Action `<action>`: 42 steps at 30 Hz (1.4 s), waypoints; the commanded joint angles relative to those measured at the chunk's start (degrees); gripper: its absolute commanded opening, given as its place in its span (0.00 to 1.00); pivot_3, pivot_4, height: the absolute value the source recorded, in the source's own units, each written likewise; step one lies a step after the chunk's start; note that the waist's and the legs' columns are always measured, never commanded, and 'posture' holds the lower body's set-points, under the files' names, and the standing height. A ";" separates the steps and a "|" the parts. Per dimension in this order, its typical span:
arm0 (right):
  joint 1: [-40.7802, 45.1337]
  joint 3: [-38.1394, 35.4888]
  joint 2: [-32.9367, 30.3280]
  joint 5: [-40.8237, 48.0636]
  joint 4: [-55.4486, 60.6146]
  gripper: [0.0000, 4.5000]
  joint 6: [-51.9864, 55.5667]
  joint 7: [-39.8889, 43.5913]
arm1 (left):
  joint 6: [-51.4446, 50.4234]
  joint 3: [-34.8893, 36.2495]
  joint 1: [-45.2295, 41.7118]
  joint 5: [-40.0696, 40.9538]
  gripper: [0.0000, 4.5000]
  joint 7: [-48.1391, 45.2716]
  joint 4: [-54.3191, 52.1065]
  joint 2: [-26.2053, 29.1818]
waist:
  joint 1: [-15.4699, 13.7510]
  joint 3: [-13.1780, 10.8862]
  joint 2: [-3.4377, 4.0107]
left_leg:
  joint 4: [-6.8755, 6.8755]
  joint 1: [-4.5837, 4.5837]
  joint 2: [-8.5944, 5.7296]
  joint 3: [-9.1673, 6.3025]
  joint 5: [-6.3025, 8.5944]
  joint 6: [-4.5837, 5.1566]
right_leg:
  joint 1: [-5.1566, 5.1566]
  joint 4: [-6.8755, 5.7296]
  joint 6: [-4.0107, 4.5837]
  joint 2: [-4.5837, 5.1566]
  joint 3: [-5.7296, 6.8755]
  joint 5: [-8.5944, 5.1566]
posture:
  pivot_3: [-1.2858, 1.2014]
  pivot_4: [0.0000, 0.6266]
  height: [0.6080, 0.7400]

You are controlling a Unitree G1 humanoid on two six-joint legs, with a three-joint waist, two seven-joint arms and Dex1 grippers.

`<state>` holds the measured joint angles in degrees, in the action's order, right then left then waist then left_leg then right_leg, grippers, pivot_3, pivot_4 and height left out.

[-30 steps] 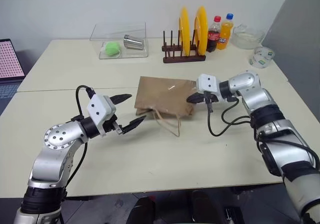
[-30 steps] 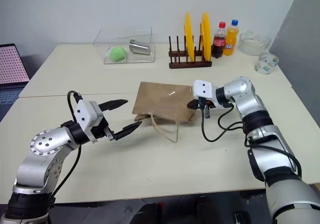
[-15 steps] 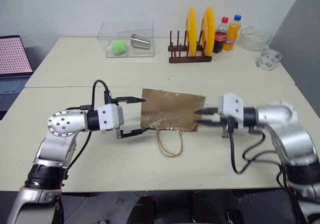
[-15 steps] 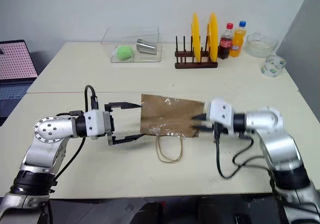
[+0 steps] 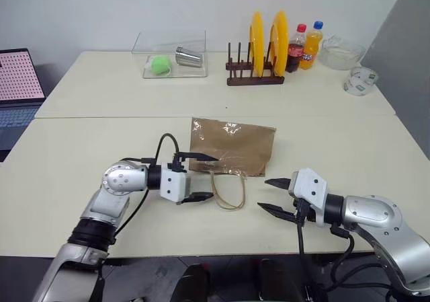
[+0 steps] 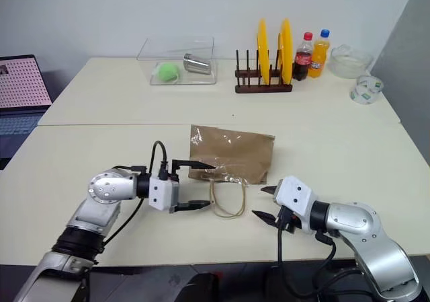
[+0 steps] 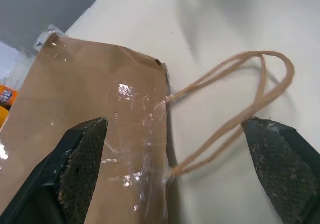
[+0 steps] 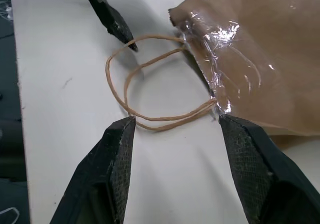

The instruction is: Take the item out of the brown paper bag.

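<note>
Brown paper bag (image 5: 232,146) flat on bench (image 5: 101,134), mouth toward robot; item unseen, presumably inside. Left gripper (image 5: 201,177) at mouth corner, jaws spread; right gripper (image 5: 274,195) apart, jaws spread. Best: pin one mouth edge, lift other.

A creased brown kraft paper bag (image 5: 232,145) lies flat on the cream table (image 5: 87,147), its two tan cord loop handles (image 5: 230,190) trailing toward the robot. The left claw (image 5: 204,177) spreads wide at the bag's near left corner, one finger over the bag, one beside the handles. The right claw (image 5: 271,194) hovers parted, apart from the bag.
</note>
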<state>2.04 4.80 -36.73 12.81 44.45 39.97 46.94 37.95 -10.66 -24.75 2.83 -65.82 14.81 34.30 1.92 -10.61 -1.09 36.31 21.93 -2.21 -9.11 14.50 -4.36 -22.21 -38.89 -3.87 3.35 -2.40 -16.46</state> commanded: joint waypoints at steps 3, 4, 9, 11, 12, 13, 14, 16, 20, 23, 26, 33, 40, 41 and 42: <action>-0.90 0.51 -0.86 1.36 3.21 0.61 0.62 -2.14 | 1.74 -1.61 -2.37 -2.16 1.00 3.58 0.88 -2.10 | -0.02 0.01 -0.01 | 0.01 0.00 0.00 0.00 0.00 0.00 | 0.00 0.00 0.00 0.00 -0.01 0.00 | 0.52 0.24 1.00; -0.98 0.77 -0.96 1.45 3.34 0.61 0.71 -2.38 | 1.98 -1.87 -2.63 -2.37 1.00 3.91 1.16 -2.36 | -0.04 0.01 -0.01 | 0.01 0.00 0.00 -0.01 0.00 0.00 | 0.00 0.00 0.00 0.00 0.00 0.00 | 0.52 0.24 1.00; -1.53 4.41 -0.89 1.27 5.15 0.62 1.93 -4.50 | 0.74 -4.13 -4.40 -1.01 0.73 3.67 0.40 -4.89 | -0.05 0.01 -0.02 | 0.01 0.01 -0.01 -0.03 0.00 0.00 | 0.01 0.00 0.00 0.00 0.02 0.00 | 0.52 0.24 1.00; -1.60 4.85 -0.81 1.77 5.72 0.62 2.62 -5.17 | -2.11 -4.42 -5.49 0.02 0.59 4.09 -0.86 -6.20 | -0.05 0.01 -0.02 | 0.02 0.01 0.00 -0.03 0.00 0.00 | 0.01 0.00 0.00 0.00 0.02 0.00 | 0.52 0.24 1.00; -1.69 5.08 -0.89 1.97 6.08 0.62 2.87 -5.45 | -4.37 -4.31 -6.34 0.68 0.52 4.38 -1.55 -6.95 | -0.05 0.01 -0.02 | 0.03 0.01 -0.01 -0.04 0.00 0.00 | 0.01 0.00 0.00 0.00 0.02 0.00 | 0.52 0.24 1.00; -1.66 5.26 -1.00 2.15 6.36 0.62 3.11 -5.73 | -5.99 -4.17 -6.88 1.14 0.45 4.54 -2.06 -7.35 | -0.06 0.01 -0.02 | 0.05 0.02 -0.01 -0.04 0.00 0.00 | 0.02 0.00 0.00 0.00 0.03 0.00 | 0.52 0.24 1.00; -1.62 5.45 -0.87 2.60 6.70 0.62 3.52 -6.01 | -8.41 -3.81 -7.61 1.55 0.38 5.06 -2.37 -7.84 | -0.06 0.01 -0.02 | 0.08 0.03 -0.02 -0.05 0.00 0.00 | 0.03 0.00 0.00 0.00 0.03 0.00 | 0.52 0.24 1.00; -0.95 6.53 -0.34 3.29 7.01 0.62 3.79 -6.47 | -11.65 -3.02 -9.45 1.73 0.24 6.45 -2.18 -8.75 | -0.05 0.01 -0.03 | 0.11 0.03 -0.02 -0.05 0.00 0.00 | 0.03 0.00 -0.02 0.00 0.03 -0.01 | 0.52 0.24 1.00; 2.06 10.21 0.92 2.66 5.56 0.62 4.16 -7.60 | -15.10 -2.71 -12.09 1.55 0.01 7.95 -1.56 -9.41 | 0.16 0.02 -0.03 | 0.11 0.02 0.00 -0.05 0.00 0.00 | 0.04 -0.01 -0.07 -0.03 0.03 -0.04 | 0.52 0.24 1.00; 4.97 13.43 1.91 1.34 2.88 0.62 3.54 -8.16 | -15.94 -2.92 -12.84 1.36 0.01 8.19 -1.57 -9.62 | 0.25 0.02 -0.03 | 0.11 0.00 0.01 -0.07 -0.01 -0.01 | 0.03 -0.02 -0.06 -0.04 0.03 -0.03 | 0.52 0.24 1.00; 7.95 16.34 3.03 0.00 -0.36 0.62 2.76 -8.71 | -16.63 -2.92 -13.55 1.41 0.01 8.43 -1.35 -9.82 | 0.10 0.02 -0.03 | 0.13 0.02 -0.01 -0.08 -0.01 -0.01 | 0.03 -0.01 -0.02 -0.04 0.03 -0.01 | 0.52 0.24 1.00; 14.14 22.69 6.39 -5.95 -11.22 0.49 -1.06 -10.13 | -17.40 -2.09 -16.09 1.92 0.00 9.32 -1.13 -10.71 | -0.01 0.02 -0.03 | 0.14 0.03 -0.01 -0.08 -0.01 -0.01 | 0.02 -0.01 -0.01 -0.04 0.04 0.00 | 0.52 0.24 1.00; 15.93 25.01 7.61 -10.02 -15.74 0.01 -3.85 -10.01 | -20.53 -1.24 -19.47 2.32 0.00 10.75 -1.42 -11.46 | 0.04 0.02 -0.03 | 0.14 0.05 -0.01 -0.09 -0.01 -0.01 | -0.02 0.00 0.00 -0.04 0.04 0.00 | 0.52 0.24 1.00; 15.94 25.41 7.41 -10.62 -16.02 0.01 -4.10 -9.66 | -21.11 -1.10 -20.05 2.22 0.00 10.99 -1.26 -11.49 | 0.04 0.02 -0.03 | 0.14 0.05 -0.01 -0.09 -0.01 -0.01 | -0.02 0.00 0.00 -0.04 0.04 0.00 | 0.52 0.24 1.00; 15.87 25.81 7.09 -11.23 -16.25 0.01 -4.35 -9.32 | -21.67 -0.96 -20.65 2.16 0.00 11.19 -1.05 -11.54 | 0.04 0.02 -0.03 | 0.14 0.05 -0.01 -0.09 -0.01 -0.01 | -0.02 0.00 0.00 -0.04 0.04 0.00 | 0.52 0.24 1.00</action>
<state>17.17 30.08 -29.54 2.78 27.28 36.94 37.23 16.76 -13.17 -43.32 4.09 -55.63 15.09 22.89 1.97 -10.59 -1.12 36.45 21.98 -2.22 -9.20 14.49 -4.38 -22.23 -38.89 -3.88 3.31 -2.36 -16.46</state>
